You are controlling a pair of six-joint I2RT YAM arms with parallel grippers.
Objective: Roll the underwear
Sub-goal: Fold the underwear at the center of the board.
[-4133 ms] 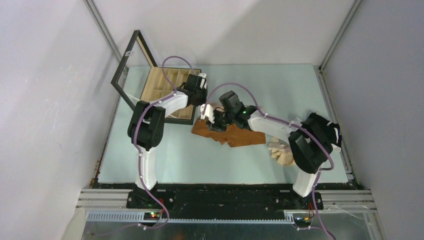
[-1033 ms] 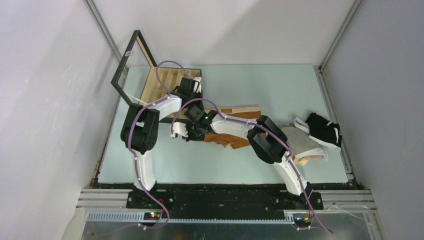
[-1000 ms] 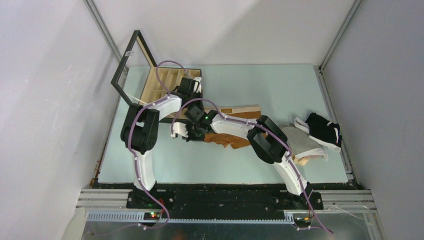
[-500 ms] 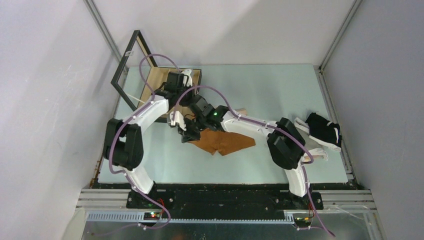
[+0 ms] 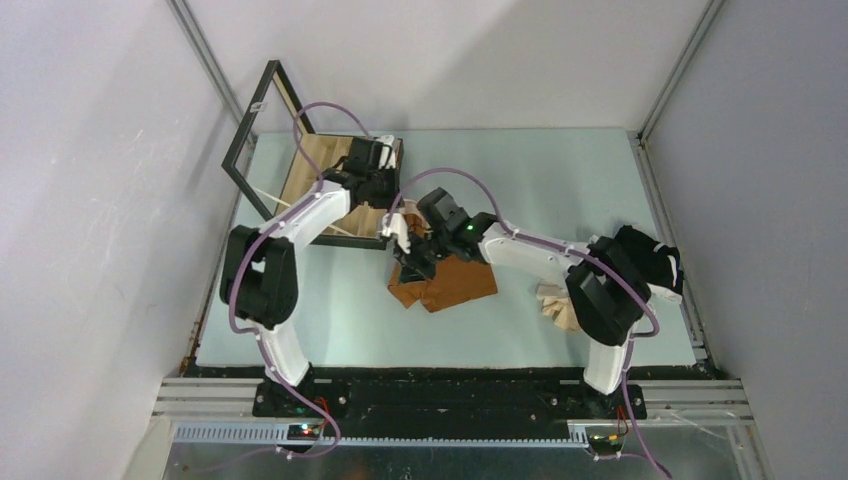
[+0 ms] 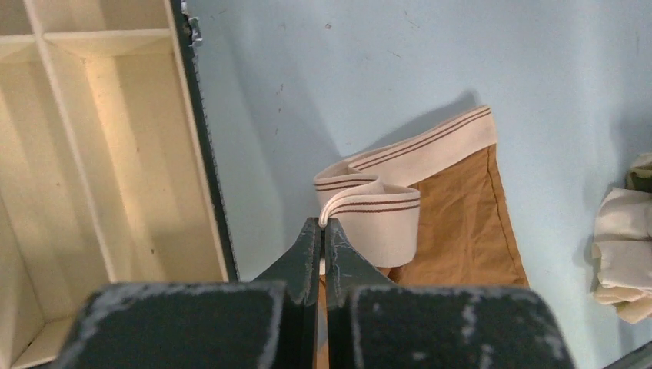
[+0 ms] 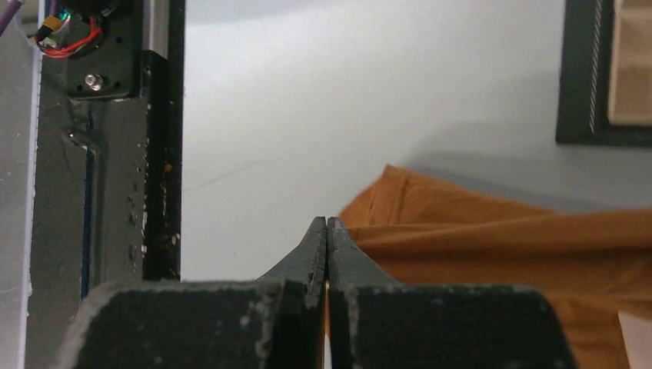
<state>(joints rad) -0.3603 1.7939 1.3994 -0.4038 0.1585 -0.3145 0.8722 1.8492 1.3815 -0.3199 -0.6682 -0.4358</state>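
Underwear [image 6: 461, 223] (rust-brown) is pinched by left fingers [image 6: 305, 261] and right fingers [image 7: 314, 260].

place: robot lab cell — white walls [image 5: 480, 60] | aluminium frame [image 5: 208, 60] | pale table [image 5: 560, 170]

The left arm [image 5: 315, 210] reaches forward with its elbow bent outward, and the right arm [image 5: 525, 250] stretches across toward it. The left jaws are pressed together on the waistband of the underwear [image 5: 460, 285], the right jaws on its brown edge.
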